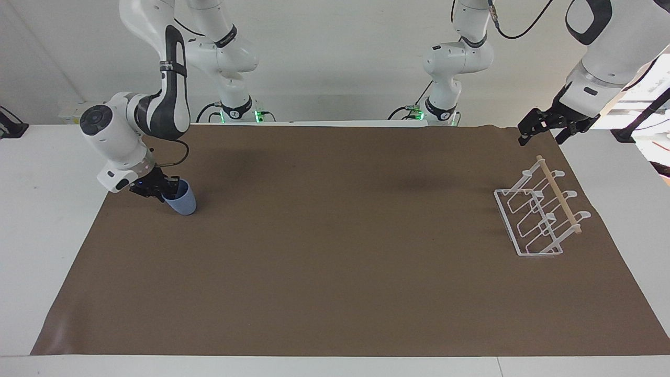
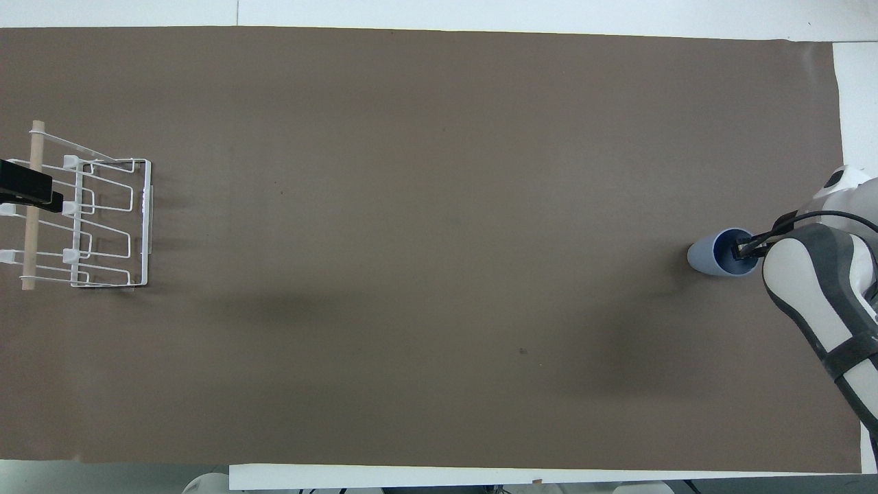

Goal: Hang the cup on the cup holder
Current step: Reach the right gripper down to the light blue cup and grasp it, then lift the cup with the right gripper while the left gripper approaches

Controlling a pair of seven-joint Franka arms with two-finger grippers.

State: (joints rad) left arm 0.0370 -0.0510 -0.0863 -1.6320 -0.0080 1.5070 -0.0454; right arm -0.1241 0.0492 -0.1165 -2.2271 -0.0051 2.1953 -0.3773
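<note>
Cup (image 1: 180, 201) looks light, smooth, slippery plastic; right hand (image 1: 165, 189) closing on its rim wall, left hand (image 1: 543, 129) spread, waiting over rack (image 1: 539, 212).

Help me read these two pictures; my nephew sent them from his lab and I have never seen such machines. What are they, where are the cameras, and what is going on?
These are two white robot arms at a table covered by a brown mat. One picture looks across the table at the robots; the other looks steeply down from above their end. Two things stand on the mat: a light-blue cup at the right arm's end and a white wire cup holder at the left arm's end. The right gripper is closing its fingers on the cup's rim, one inside; the cup stands on the mat. The left gripper waits open in the air near the cup holder.
</note>
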